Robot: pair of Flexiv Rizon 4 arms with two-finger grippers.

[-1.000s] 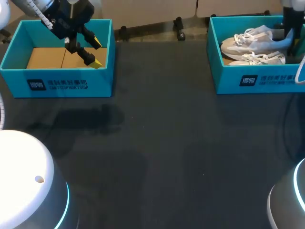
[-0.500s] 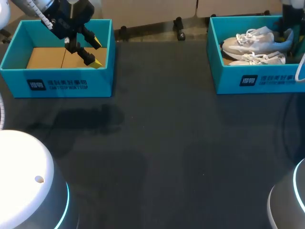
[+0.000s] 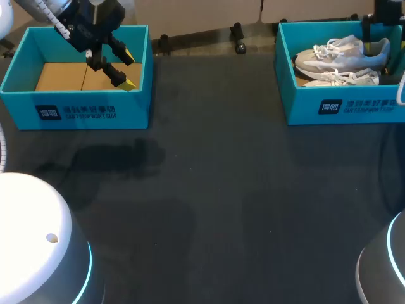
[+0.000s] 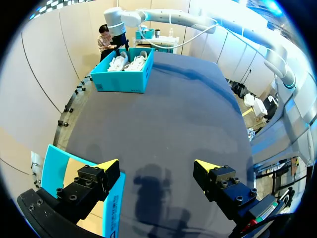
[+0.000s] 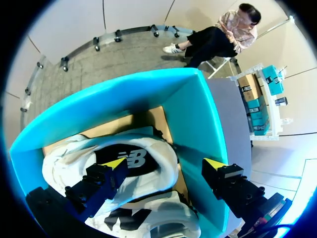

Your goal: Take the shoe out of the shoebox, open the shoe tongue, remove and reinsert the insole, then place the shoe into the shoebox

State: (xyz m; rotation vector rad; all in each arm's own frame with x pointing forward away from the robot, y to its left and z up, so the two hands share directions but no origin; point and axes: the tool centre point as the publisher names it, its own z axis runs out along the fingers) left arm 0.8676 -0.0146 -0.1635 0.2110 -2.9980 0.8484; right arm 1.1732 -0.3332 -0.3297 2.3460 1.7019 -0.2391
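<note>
Dark table [image 3: 221, 190] under us. Our right gripper [image 5: 163, 163], fingers spread, hangs over the shoe [image 3: 329, 56], beside a 2nd shoe [image 3: 345, 78] in the upper-right shoebox [image 3: 304, 107]; left gripper [image 3: 128, 69], also spread, above the upper-left box [image 3: 82, 114] w/ bare cardboard floor [image 3: 60, 77].

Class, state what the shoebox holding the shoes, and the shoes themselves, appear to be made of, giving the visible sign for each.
The shoebox looks like cardboard with a matte teal finish. Its inner floor shows bare brown board in the right wrist view. The shoes seem to have pale textile or synthetic uppers, dull and soft-looking, with white woven laces. The exact fabric cannot be told.
</note>
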